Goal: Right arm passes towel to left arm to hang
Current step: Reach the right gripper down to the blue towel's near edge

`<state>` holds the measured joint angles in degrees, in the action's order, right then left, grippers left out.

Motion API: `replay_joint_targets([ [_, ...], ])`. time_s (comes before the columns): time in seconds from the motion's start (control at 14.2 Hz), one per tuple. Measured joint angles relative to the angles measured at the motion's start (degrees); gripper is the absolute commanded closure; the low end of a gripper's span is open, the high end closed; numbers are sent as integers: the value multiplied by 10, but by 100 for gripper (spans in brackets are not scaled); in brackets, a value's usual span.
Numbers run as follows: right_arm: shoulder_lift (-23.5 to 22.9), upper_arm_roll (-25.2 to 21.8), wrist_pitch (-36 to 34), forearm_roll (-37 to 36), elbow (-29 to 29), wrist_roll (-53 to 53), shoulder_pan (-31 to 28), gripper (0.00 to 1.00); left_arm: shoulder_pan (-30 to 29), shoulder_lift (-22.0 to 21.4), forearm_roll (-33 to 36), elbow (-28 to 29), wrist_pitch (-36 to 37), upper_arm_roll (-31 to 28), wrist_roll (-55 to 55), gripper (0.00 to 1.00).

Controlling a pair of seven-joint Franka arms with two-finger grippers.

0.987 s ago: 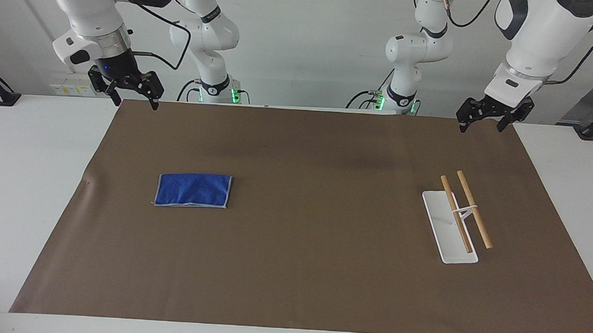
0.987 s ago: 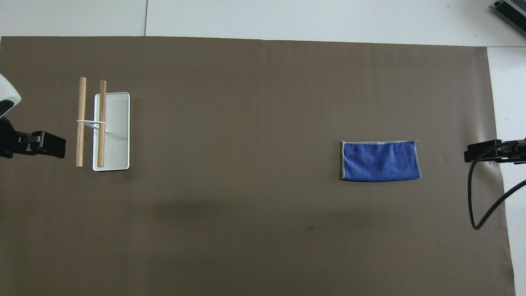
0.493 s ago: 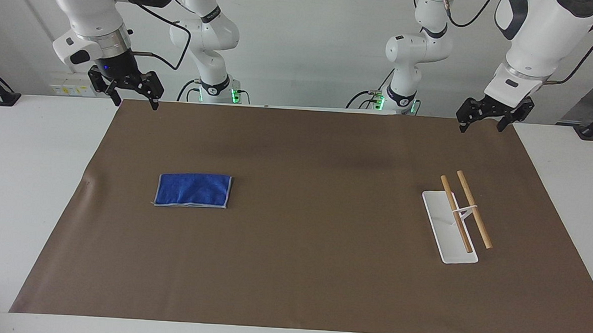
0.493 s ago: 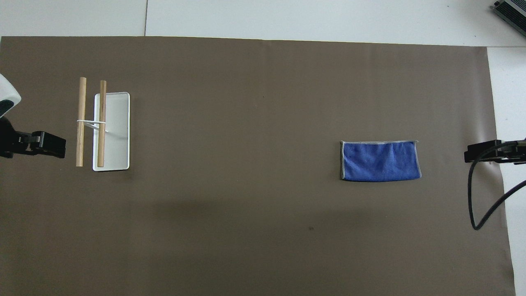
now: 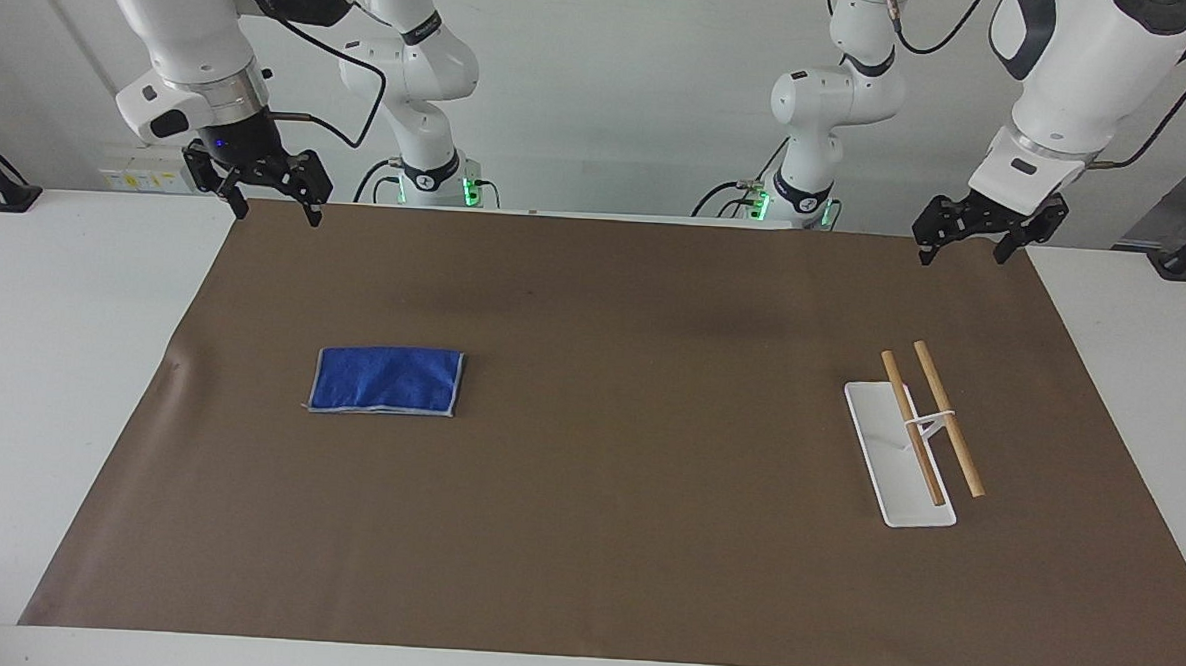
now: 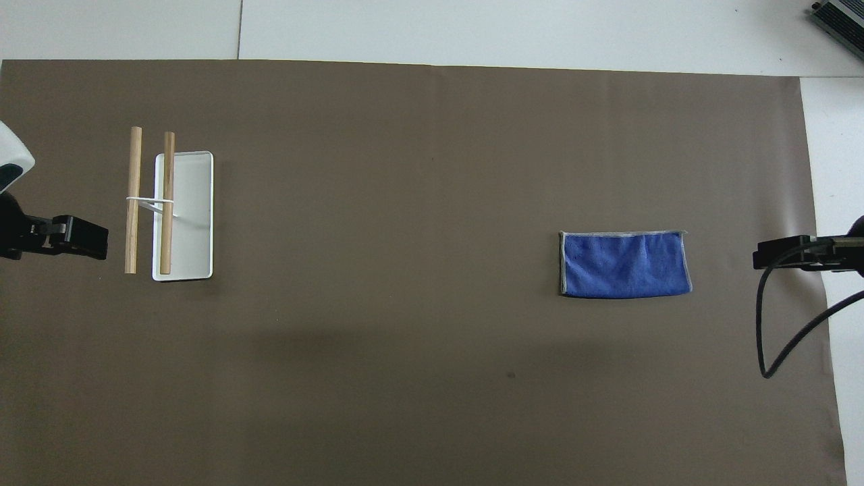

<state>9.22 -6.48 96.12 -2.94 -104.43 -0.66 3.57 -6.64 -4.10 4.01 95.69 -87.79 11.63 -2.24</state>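
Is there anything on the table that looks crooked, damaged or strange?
Nothing stands out. The towel lies flat and folded on the brown mat; the rack stands upright with both wooden rods in place.

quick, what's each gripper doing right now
Left gripper: open, holding nothing, up over the brown mat's edge by its base.
Right gripper: open, holding nothing, up over the mat's side edge; the towel lies untouched.
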Motion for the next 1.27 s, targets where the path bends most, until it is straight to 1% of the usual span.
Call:
replay_joint_targets([
  [0.21, 4, 0, 58, 0, -38, 0, 0, 0, 0, 0, 0, 0, 0, 0, 0, 0],
  [0.49, -7, 0, 171, 1, -108, 0, 11, 0, 0, 0, 0, 0, 0, 0, 0, 0],
  [0.63, -31, 1, 211, 19, -122, 0, 15, 0, 0, 0, 0, 0, 0, 0, 0, 0],
  [0.85, -79, 1, 279, 33, -141, 2, 20, 0, 0, 0, 0, 0, 0, 0, 0, 0],
  [1.06, -124, 1, 362, 35, -177, 30, 23, 0, 0, 0, 0, 0, 0, 0, 0, 0],
  [1.27, -157, 0, 421, 36, -208, 59, 21, 0, 0, 0, 0, 0, 0, 0, 0, 0],
])
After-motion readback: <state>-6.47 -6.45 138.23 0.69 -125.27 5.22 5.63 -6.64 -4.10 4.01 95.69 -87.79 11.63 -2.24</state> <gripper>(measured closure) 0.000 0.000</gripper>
